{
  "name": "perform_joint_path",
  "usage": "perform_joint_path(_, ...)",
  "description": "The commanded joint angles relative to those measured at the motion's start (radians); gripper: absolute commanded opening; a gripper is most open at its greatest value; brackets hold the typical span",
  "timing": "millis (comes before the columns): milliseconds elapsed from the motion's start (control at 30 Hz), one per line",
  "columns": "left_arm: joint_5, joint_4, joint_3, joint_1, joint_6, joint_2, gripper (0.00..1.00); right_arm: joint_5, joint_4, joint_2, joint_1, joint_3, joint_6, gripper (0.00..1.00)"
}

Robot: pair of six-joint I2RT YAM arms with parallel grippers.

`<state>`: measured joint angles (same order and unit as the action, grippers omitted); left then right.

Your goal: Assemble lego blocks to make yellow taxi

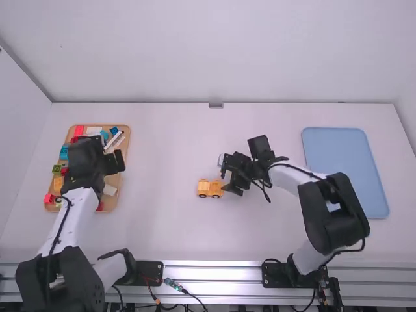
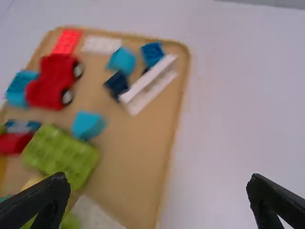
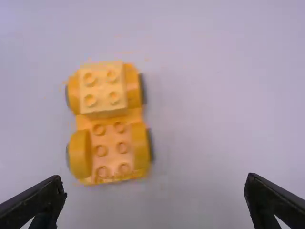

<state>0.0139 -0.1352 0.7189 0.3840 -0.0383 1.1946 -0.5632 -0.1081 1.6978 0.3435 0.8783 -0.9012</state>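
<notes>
A white table (image 1: 162, 234) carries everything. The right arm (image 1: 331, 208) reaches in across it, and the left arm (image 1: 71, 214) stands over the near part of a wooden tray (image 2: 143, 157), hiding some of its blocks from the high view. A flat blue tray (image 1: 341, 169) lies beyond the right arm, on the table's right side.

The left gripper (image 1: 118, 160) is open and empty above the wooden tray. The right gripper (image 1: 226, 177) is also open and empty, its fingers near one end of the yellow car (image 1: 210, 189).

In the wooden tray lie a red car (image 2: 53, 81), a green block (image 2: 59, 152), a white piece (image 2: 148, 86) leaning over a dark blue block (image 2: 116, 85), and other loose blocks.

The yellow car is upright on its wheels at mid-table, between the arms. Its long axis runs left to right across the table. The low studded end faces the right gripper; a pale yellow block (image 3: 102, 88) sits on the opposite end, toward the wooden tray's side.
</notes>
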Motion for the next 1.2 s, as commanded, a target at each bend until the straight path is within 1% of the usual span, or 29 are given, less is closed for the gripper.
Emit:
perform_joint_path(0, 0.033, -0.041, 0.071, 0.05, 0.098, -0.014, 0.99, 0.076, -0.002, -0.057, -0.008, 0.032, 0.112, 0.99)
perform_joint_path(100, 0.062, -0.104, 0.101, 0.108, 0.181, -0.014, 0.99, 0.143, -0.002, -0.081, -0.021, 0.061, 0.238, 0.99)
perform_joint_path(167, 0.089, -0.129, 0.114, 0.161, 0.206, -0.011, 0.99, 0.205, -0.008, -0.085, -0.03, 0.095, 0.362, 0.99)
perform_joint_path(267, 0.029, -0.186, 0.163, 0.224, 0.19, 0.028, 0.99, 0.248, -0.039, -0.085, -0.032, 0.129, 0.428, 0.99)
perform_joint_path(333, -0.035, -0.245, 0.217, 0.267, 0.148, 0.08, 0.99, 0.253, -0.058, -0.085, -0.029, 0.143, 0.433, 0.99)
perform_joint_path(467, -0.093, -0.351, 0.34, 0.315, 0.109, 0.21, 0.99, 0.247, -0.054, -0.085, -0.029, 0.143, 0.425, 0.99)
perform_joint_path(633, -0.041, -0.51, 0.558, 0.322, 0.109, 0.448, 0.99, 0.251, -0.054, -0.085, -0.031, 0.142, 0.426, 0.99)
perform_joint_path(767, -0.027, -0.546, 0.666, 0.323, 0.086, 0.591, 0.99, 0.25, -0.054, -0.085, -0.03, 0.143, 0.425, 0.99)
perform_joint_path(833, -0.032, -0.547, 0.685, 0.325, 0.063, 0.619, 0.99, 0.25, -0.054, -0.085, -0.029, 0.143, 0.425, 0.99)
perform_joint_path(867, -0.029, -0.544, 0.703, 0.322, 0.034, 0.65, 0.96, 0.25, -0.054, -0.085, -0.03, 0.143, 0.421, 0.99)
perform_joint_path(967, -0.021, -0.537, 0.716, 0.323, -0.02, 0.685, 0.75, 0.253, -0.055, -0.085, -0.029, 0.143, 0.396, 0.99)
perform_joint_path(1000, -0.022, -0.536, 0.715, 0.322, -0.025, 0.686, 0.75, 0.254, -0.055, -0.085, -0.029, 0.143, 0.396, 0.99)
perform_joint_path(1033, -0.021, -0.528, 0.706, 0.323, -0.042, 0.686, 0.71, 0.254, -0.054, -0.085, -0.03, 0.143, 0.396, 0.99)
perform_joint_path(1167, 0.044, -0.497, 0.673, 0.323, -0.015, 0.686, 0.73, 0.254, -0.053, -0.085, -0.029, 0.143, 0.396, 0.99)
